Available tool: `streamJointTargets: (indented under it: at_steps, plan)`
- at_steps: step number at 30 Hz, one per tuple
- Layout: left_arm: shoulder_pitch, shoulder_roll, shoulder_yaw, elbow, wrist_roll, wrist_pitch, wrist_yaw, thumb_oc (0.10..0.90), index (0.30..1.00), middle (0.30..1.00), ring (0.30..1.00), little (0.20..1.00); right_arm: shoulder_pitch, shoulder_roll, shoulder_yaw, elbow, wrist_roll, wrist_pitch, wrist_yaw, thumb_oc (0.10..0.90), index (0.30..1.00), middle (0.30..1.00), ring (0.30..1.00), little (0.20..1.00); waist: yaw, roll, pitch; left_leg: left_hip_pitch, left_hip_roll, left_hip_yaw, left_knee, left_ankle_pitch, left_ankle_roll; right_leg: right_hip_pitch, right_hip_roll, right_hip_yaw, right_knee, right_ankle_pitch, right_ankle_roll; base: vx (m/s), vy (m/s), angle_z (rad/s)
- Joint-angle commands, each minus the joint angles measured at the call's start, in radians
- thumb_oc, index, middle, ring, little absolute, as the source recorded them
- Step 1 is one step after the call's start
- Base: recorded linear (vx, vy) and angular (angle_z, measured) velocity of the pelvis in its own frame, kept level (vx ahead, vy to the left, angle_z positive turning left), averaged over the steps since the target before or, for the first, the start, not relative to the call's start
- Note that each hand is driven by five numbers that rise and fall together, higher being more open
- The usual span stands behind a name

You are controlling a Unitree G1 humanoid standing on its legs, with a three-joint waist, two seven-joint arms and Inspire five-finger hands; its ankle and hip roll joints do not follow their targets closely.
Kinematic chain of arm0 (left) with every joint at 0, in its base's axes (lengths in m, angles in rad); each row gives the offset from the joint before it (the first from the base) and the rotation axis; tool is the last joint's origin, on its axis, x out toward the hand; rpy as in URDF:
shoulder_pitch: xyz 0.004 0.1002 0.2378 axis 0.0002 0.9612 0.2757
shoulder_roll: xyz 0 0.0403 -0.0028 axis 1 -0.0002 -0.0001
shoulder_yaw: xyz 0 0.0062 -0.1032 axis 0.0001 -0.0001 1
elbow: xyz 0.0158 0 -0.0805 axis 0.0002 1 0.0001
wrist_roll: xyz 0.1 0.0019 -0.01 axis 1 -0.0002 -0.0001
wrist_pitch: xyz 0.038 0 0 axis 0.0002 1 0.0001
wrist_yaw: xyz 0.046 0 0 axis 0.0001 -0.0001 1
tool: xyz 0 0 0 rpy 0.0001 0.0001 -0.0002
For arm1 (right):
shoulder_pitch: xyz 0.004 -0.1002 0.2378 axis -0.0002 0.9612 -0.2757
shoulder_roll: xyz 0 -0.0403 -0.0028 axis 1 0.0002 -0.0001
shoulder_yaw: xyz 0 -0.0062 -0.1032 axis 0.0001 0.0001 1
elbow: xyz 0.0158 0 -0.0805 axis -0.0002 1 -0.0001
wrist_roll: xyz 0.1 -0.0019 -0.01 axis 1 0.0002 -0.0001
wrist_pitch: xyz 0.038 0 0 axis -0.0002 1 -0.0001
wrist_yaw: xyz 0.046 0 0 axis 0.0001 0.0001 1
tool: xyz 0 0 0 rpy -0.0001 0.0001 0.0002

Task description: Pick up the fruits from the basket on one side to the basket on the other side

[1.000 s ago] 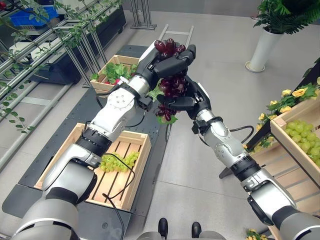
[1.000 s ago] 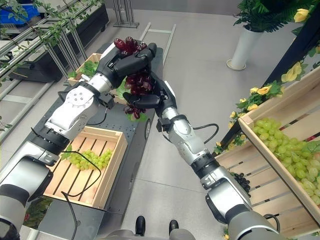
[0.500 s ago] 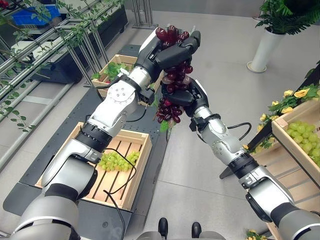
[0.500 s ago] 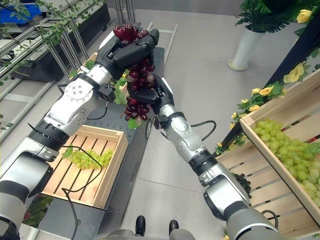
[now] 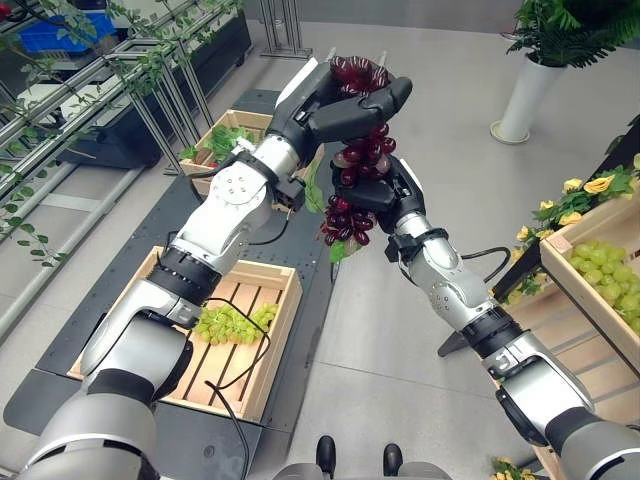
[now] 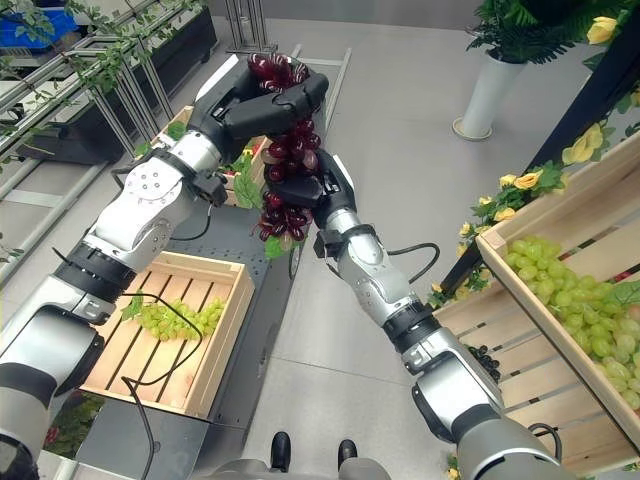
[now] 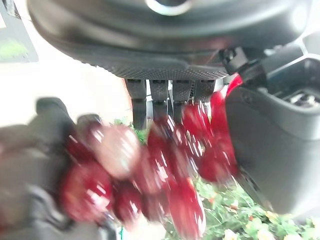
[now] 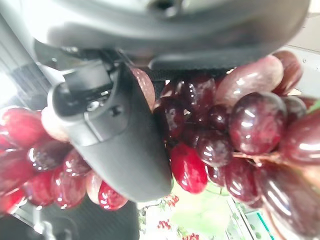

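We hold the red grape bunch (image 5: 355, 165) aloft: left robot hand (image 5: 335, 105) clasps its top, right robot hand (image 5: 385, 195) grips its middle. It looks soft and loose-hung, so we judge support near the stem safest.

Grey tiled floor (image 5: 420, 330), evenly lit. Dark low platform (image 5: 175, 225) runs along the left side. Metal rack (image 5: 110, 80) draped with leafy vines (image 5: 150, 60) at far left, blue bin (image 5: 55, 35) behind it. White tall planter (image 5: 527, 95) with green plant (image 5: 570, 30) top right.

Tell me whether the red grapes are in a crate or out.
Out: the red grapes hang in mid-air, gripped by the left hand and the right hand.
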Motion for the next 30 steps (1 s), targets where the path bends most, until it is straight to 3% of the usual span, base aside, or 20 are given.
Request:
streamJointTargets:
  at_steps: [1, 8, 14, 16, 22, 25, 30]
  plan:
    - [0.047, 0.033, 0.097, 0.111, 0.042, -0.123, -0.026, 0.8, 0.9, 0.9, 0.9, 0.9, 0.02, -0.01, -0.133, -0.103, -0.052, -0.172, 0.01, 0.4, 0.3, 0.3, 0.3, 0.3, 0.019, 0.004, -0.184, 0.026, -0.012, -0.021, 0.002, -0.157, -0.041, -0.003, 0.018, -0.023, 0.002, -0.035, -0.017, 0.02, 0.001, -0.07]
    - [0.243, 0.05, 0.201, 0.129, 0.045, -0.115, -0.102, 0.8, 0.9, 0.9, 0.9, 0.9, 0.191, -0.054, -0.189, -0.123, -0.136, -0.169, 0.055, 0.4, 0.3, 0.3, 0.3, 0.3, 0.002, 0.005, -0.181, 0.035, -0.009, 0.003, 0.002, -0.157, -0.039, -0.003, 0.023, -0.003, 0.002, -0.027, -0.013, 0.04, 0.018, -0.07]
    - [0.409, -0.013, 0.319, 0.101, -0.057, -0.165, -0.093, 0.8, 0.9, 0.9, 0.9, 0.9, 0.365, -0.064, -0.231, -0.132, -0.174, -0.184, 0.12, 0.4, 0.3, 0.3, 0.3, 0.3, -0.011, 0.0, -0.174, 0.038, -0.009, 0.017, 0.002, -0.159, -0.034, -0.007, 0.025, 0.008, 0.002, -0.022, -0.01, 0.04, 0.005, -0.13]
    - [0.513, -0.07, 0.356, 0.072, -0.019, -0.209, -0.057, 0.8, 0.9, 0.9, 0.9, 0.9, 0.449, -0.054, -0.25, -0.133, -0.191, -0.192, 0.141, 0.4, 0.3, 0.3, 0.3, 0.3, -0.017, -0.004, -0.162, 0.04, -0.01, 0.022, 0.002, -0.16, -0.031, -0.008, 0.027, 0.015, 0.002, -0.02, -0.009, 0.03, 0.005, -0.14]
    - [0.71, -0.132, 0.392, 0.047, 0.157, -0.274, 0.008, 0.8, 0.9, 0.9, 0.9, 0.9, 0.613, -0.058, -0.292, -0.121, -0.191, -0.187, 0.19, 0.4, 0.3, 0.3, 0.3, 0.3, -0.024, -0.012, -0.137, 0.046, -0.009, 0.039, 0.002, -0.165, -0.024, -0.009, 0.03, 0.023, 0.002, -0.017, -0.007, 0.03, 0.007, -0.19]
    - [0.782, -0.147, 0.381, 0.062, 0.255, -0.272, 0.058, 0.8, 0.9, 0.9, 0.9, 0.9, 0.682, -0.051, -0.299, -0.096, -0.203, -0.168, 0.183, 0.4, 0.3, 0.3, 0.3, 0.3, -0.03, -0.018, -0.124, 0.048, -0.008, 0.051, 0.002, -0.166, -0.022, -0.01, 0.032, 0.024, 0.002, -0.012, -0.004, 0.03, 0.008, -0.17]
    - [0.864, -0.215, 0.358, 0.09, 0.255, -0.258, 0.06, 0.8, 0.9, 0.9, 0.9, 0.9, 0.741, -0.019, -0.307, 0.005, -0.198, -0.152, 0.185, 0.4, 0.3, 0.3, 0.3, 0.3, -0.04, -0.027, -0.109, 0.051, -0.004, 0.07, 0.002, -0.169, -0.022, -0.014, 0.036, 0.029, 0.002, -0.003, -0.001, 0.03, 0.01, -0.09]
